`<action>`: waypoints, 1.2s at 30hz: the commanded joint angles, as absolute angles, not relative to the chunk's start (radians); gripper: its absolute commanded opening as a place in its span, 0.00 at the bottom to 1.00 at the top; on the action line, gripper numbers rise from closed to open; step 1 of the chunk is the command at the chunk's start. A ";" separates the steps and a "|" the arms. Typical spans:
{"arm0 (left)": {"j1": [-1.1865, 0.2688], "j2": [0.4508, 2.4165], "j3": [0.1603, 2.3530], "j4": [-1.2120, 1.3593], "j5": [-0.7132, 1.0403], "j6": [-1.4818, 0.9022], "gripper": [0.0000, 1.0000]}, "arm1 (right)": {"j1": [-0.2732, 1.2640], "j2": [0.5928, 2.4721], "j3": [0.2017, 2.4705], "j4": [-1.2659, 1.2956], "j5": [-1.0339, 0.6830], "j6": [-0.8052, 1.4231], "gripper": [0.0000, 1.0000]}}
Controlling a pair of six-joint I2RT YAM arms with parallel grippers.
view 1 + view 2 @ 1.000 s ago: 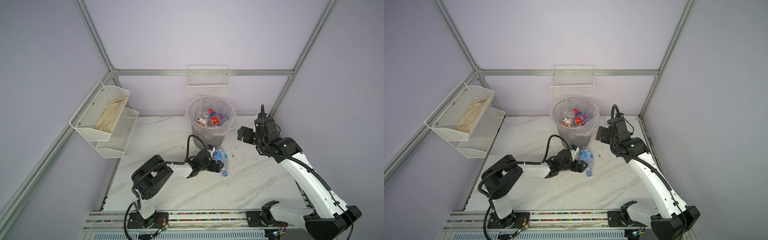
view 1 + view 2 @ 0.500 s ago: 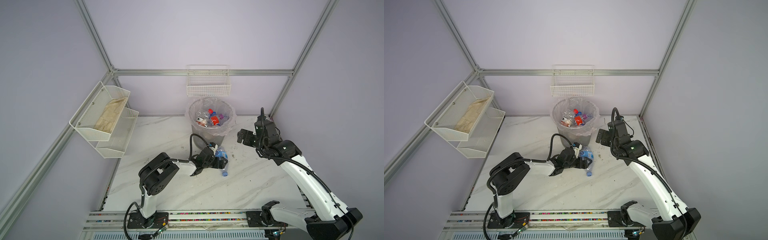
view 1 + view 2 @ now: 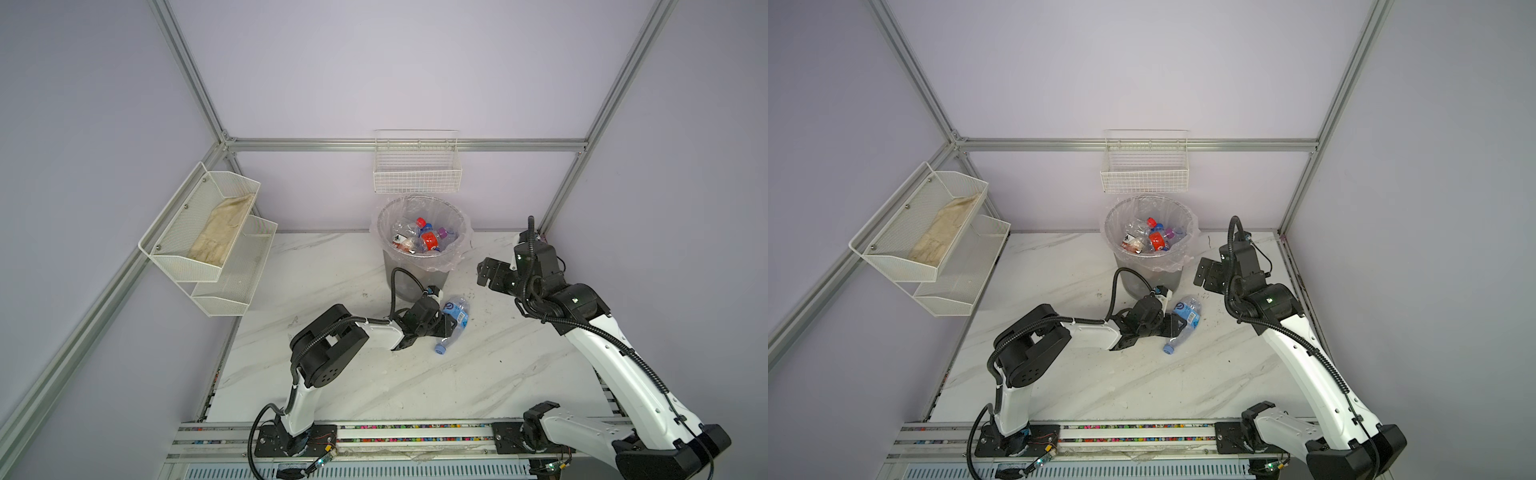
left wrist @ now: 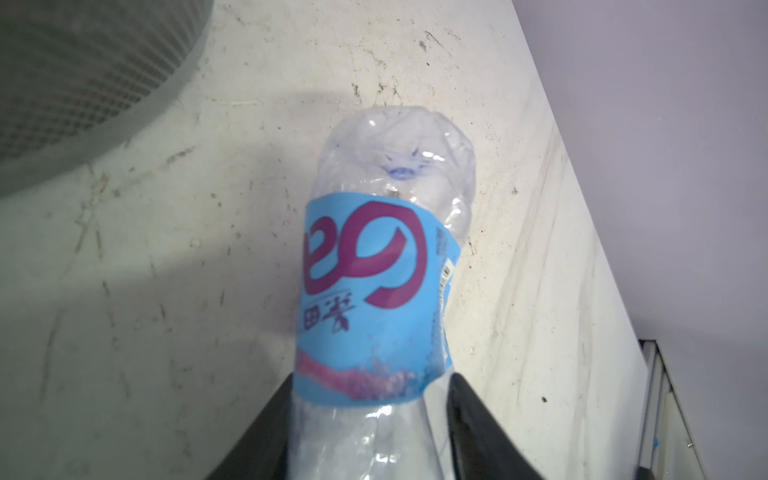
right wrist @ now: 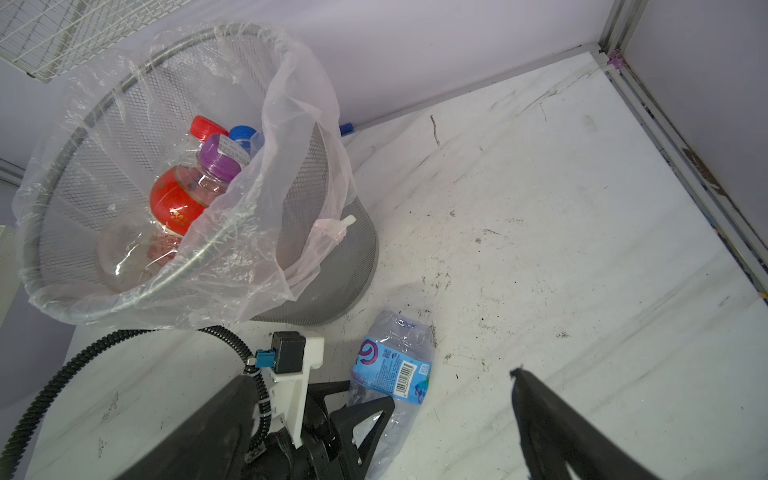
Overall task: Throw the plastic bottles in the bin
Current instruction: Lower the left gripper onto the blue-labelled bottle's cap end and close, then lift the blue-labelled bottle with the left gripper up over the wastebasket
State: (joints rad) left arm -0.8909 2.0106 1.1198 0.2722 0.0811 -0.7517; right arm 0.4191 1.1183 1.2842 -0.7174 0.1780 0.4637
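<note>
Found left gripper (image 4: 372, 386) pinched onto the blue-labelled bottle (image 4: 374, 266), with jaws narrow and pressed to both sides at the label's cap-end edge. Saw that bottle lying on the table (image 3: 374, 386) just beside the bin (image 3: 411, 284), at the foot of its grey mesh wall, with cap end pointed away from the bin. Noted right gripper (image 3: 484, 272) spread wide and holding nothing, off to one side of the bin and apart from it. Counted several other bottles (image 3: 428, 241) already inside the bin.

Judged step in hand: lift and carry over to the bin. Advised as follows:
- Confirm a firm squeeze before lifting, given thin crumpled plastic likely to slip or pivot about the pinch.
- Raise straight up, well clear of the bin's rim and of the loose liner bag (image 5: 291, 124) draped over it.
- Release only once centred over the bin's mouth.
- Recommended leaving right arm clear of that path.
</note>
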 commanded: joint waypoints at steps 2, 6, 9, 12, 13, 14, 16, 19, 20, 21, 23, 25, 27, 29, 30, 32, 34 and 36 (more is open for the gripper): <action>-0.895 1.995 1.183 0.211 0.035 -0.720 0.37 | 0.413 1.095 1.280 -0.712 0.195 0.472 0.97; -0.899 1.975 1.162 0.204 0.026 -0.711 0.30 | 0.411 1.089 1.280 -0.714 0.196 0.473 0.98; -0.902 1.952 1.143 0.203 0.022 -0.703 0.27 | 0.409 1.086 1.282 -0.713 0.198 0.472 0.98; -0.910 1.918 1.125 0.201 0.014 -0.682 0.24 | 0.409 1.084 1.284 -0.713 0.199 0.472 0.97; -0.913 1.902 1.117 0.197 0.007 -0.670 0.24 | 0.409 1.083 1.286 -0.713 0.202 0.472 0.97; -0.916 1.889 1.114 0.192 0.002 -0.663 0.23 | 0.409 1.082 1.287 -0.714 0.203 0.472 0.97; -0.922 1.856 1.105 0.177 -0.007 -0.646 0.23 | 0.409 1.079 1.288 -0.713 0.207 0.474 0.98; -0.932 1.806 1.090 0.154 -0.024 -0.619 0.22 | 0.408 1.077 1.291 -0.713 0.214 0.476 0.97; -0.934 1.790 1.086 0.143 -0.031 -0.612 0.22 | 0.408 1.076 1.292 -0.714 0.217 0.478 0.98; -0.938 1.770 1.081 0.133 -0.037 -0.600 0.22 | 0.408 1.076 1.295 -0.715 0.217 0.479 0.98; -0.947 1.730 1.069 0.110 -0.054 -0.576 0.22 | 0.408 1.076 1.302 -0.717 0.223 0.480 0.97; -0.957 1.688 1.053 0.082 -0.075 -0.550 0.22 | 0.408 1.075 1.310 -0.719 0.228 0.482 0.97; -0.967 1.645 1.038 0.057 -0.093 -0.527 0.21 | 0.407 1.074 1.320 -0.721 0.235 0.480 0.97; -0.978 1.606 1.025 0.036 -0.110 -0.501 0.21 | 0.406 1.074 1.333 -0.726 0.249 0.479 0.98; -0.982 1.585 1.015 0.028 -0.116 -0.487 0.22 | 0.407 1.072 1.342 -0.728 0.258 0.476 0.97; -0.992 1.546 0.999 0.021 -0.125 -0.462 0.21 | 0.404 1.066 1.357 -0.729 0.269 0.474 0.98; -0.999 1.509 0.984 0.017 -0.133 -0.442 0.22 | 0.405 1.062 1.372 -0.729 0.277 0.475 0.98; -1.006 1.474 0.973 0.013 -0.138 -0.425 0.22 | 0.402 1.057 1.384 -0.728 0.286 0.476 0.97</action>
